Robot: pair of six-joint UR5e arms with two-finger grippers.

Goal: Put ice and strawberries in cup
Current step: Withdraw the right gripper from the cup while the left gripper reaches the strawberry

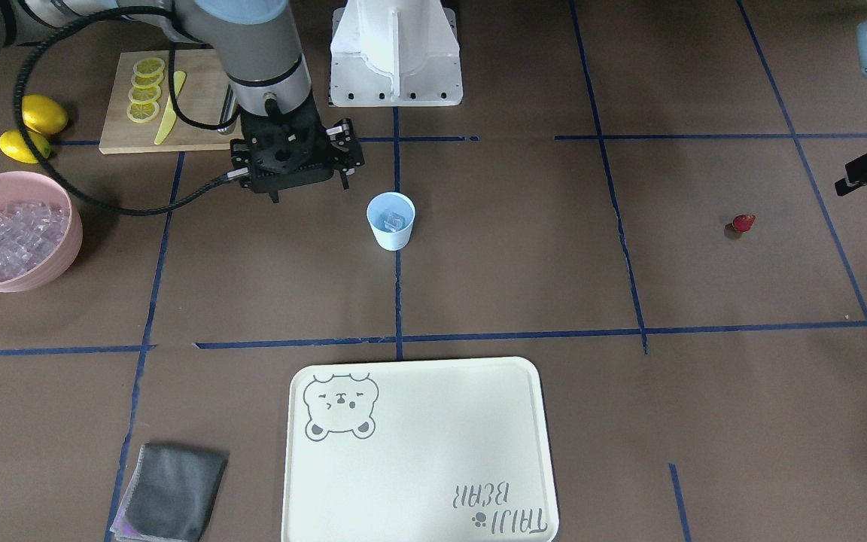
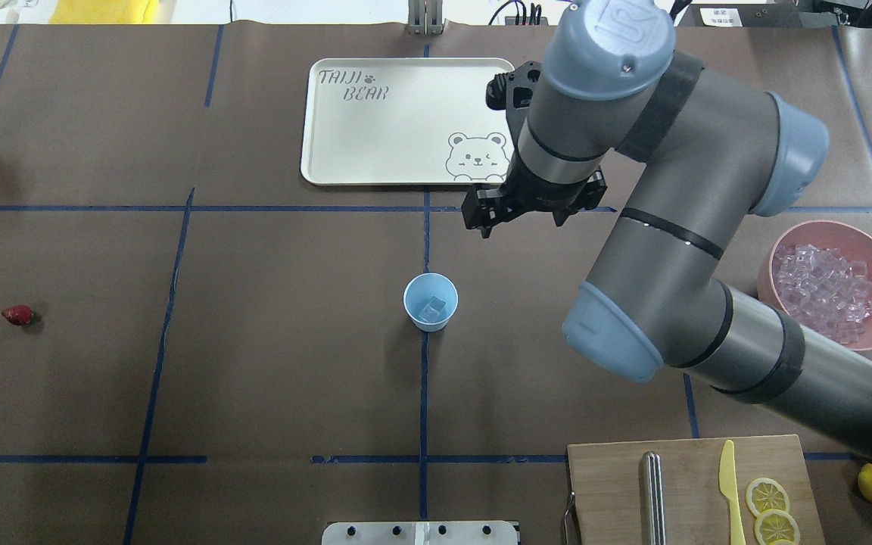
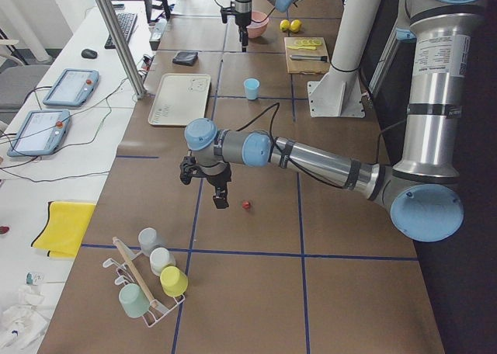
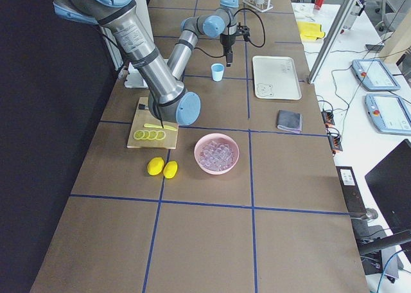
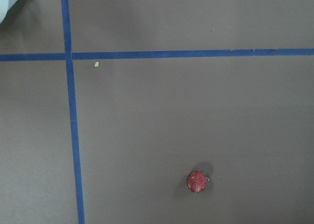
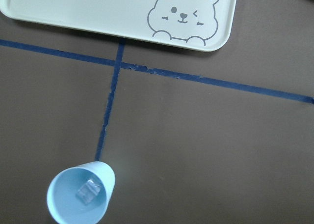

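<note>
Matte brown tabletop (image 2: 254, 341), tapered pale-blue plastic cup (image 2: 416, 292), glassy ice cube (image 2: 432, 309) inside.

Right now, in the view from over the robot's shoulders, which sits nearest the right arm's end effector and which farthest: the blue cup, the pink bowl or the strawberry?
1. The cup, at the table's middle, closest to the right end effector.
2. The pink bowl holding ice, out on the robot's right.
3. The strawberry, far off on the robot's left side.
</note>
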